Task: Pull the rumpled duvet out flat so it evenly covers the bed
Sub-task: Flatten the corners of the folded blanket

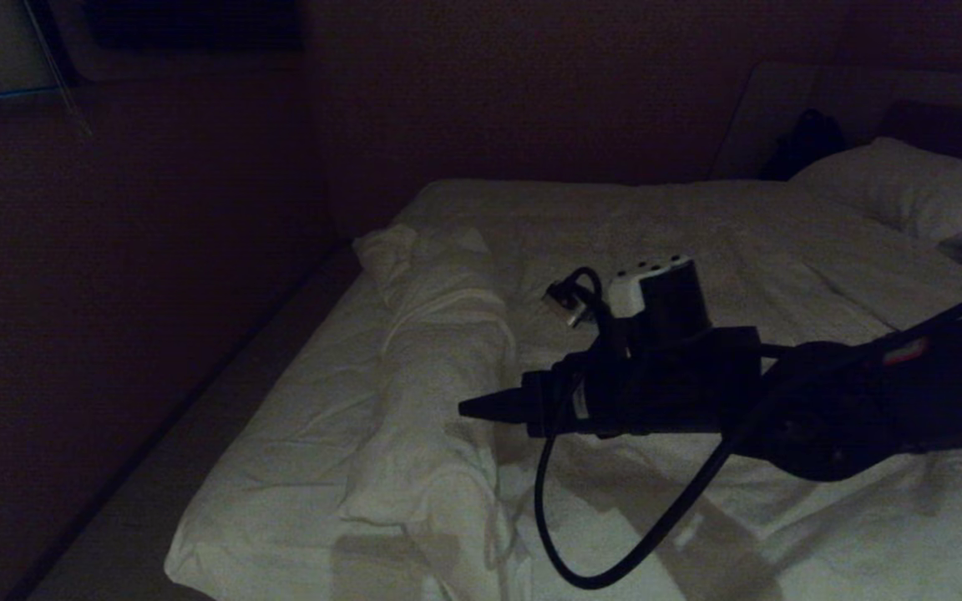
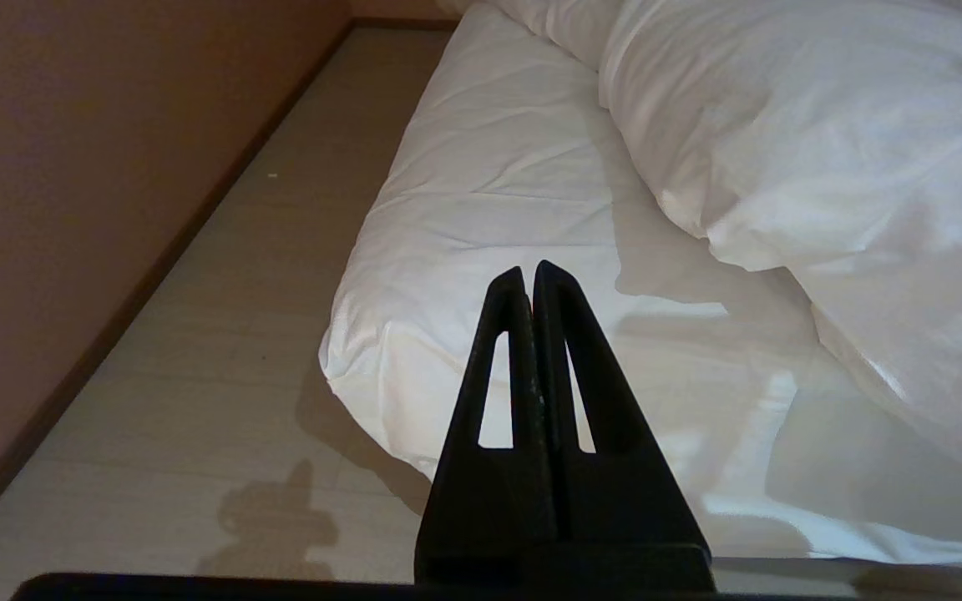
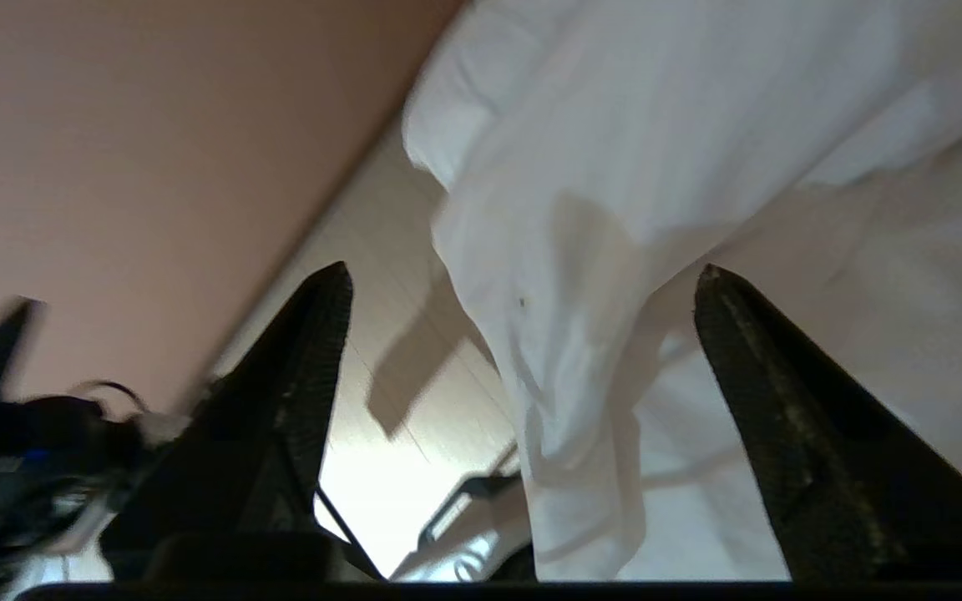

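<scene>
Right gripper (image 3: 523,280): jaws spread wide, nothing between them. In its own wrist view the two dark fingers (image 3: 790,434) stand well apart, and a hanging fold of the duvet (image 3: 581,334) shows in the gap beyond them, not pinched. From the head view the right gripper (image 1: 473,407) points toward the robot's left, reaching in from the right side, tip hovering just beside the long rumpled ridge of the duvet (image 1: 439,392). Whether the tip brushes the cloth is hard to say in this dim view. A black cable (image 1: 615,534) loops down from the arm and hangs over the bedding.

Left gripper (image 2: 529,275): clenched, fingers pressed together, empty. It sits low near the foot corner of the bed, aimed along the mattress edge, touching nothing.

Duvet: on the bed (image 1: 222,534), bunched into a thick roll running from near the foot up toward the middle, set toward the bed's left half. The rest spreads wrinkled across the right side. Left of the roll a strip of thin creased sheet (image 2: 489,167) lies uncovered to the mattress edge. In the left wrist view the puffy bulk of the duvet (image 2: 823,150) overhangs that bare sheet.

Surroundings: a white pillow (image 1: 907,188) at the far right, by the head of the bed. Pale floor (image 2: 222,351) runs along the bed's left side, then a brown wall (image 2: 88,150).
</scene>
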Controlling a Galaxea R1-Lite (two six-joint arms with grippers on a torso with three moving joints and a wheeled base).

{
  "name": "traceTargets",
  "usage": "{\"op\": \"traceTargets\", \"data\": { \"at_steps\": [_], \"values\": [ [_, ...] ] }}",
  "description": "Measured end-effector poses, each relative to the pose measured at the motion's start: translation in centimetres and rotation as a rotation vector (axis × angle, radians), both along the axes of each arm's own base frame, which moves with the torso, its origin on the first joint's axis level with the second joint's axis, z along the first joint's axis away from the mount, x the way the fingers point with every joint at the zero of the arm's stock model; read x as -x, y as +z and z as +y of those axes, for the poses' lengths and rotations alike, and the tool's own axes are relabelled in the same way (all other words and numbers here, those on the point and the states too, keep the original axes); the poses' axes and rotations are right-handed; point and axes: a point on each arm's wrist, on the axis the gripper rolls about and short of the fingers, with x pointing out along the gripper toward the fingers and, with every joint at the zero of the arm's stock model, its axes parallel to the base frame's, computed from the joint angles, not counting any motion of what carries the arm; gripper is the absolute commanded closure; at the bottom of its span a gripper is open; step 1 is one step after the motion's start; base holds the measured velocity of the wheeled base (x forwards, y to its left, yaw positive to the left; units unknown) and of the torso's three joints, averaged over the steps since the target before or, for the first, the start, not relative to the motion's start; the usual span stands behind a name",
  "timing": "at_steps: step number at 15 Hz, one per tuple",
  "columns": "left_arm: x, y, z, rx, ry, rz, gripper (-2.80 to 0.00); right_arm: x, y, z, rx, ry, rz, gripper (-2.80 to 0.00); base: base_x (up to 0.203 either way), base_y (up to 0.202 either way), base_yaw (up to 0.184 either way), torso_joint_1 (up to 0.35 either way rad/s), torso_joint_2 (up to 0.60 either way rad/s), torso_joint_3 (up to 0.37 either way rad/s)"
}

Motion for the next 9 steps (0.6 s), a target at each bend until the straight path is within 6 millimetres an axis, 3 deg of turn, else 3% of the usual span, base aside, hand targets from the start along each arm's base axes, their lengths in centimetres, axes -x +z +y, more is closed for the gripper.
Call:
{"op": "traceTargets", "data": {
  "at_steps": [9],
  "values": [
    [0.0,0.0,0.0,0.0,0.0,0.0,0.0,-1.0,4.8,-5.8,-0.154,0.006,-0.034,-2.8,0.0,0.0,0.0,0.0,0.0,0.0]
  ]
}}
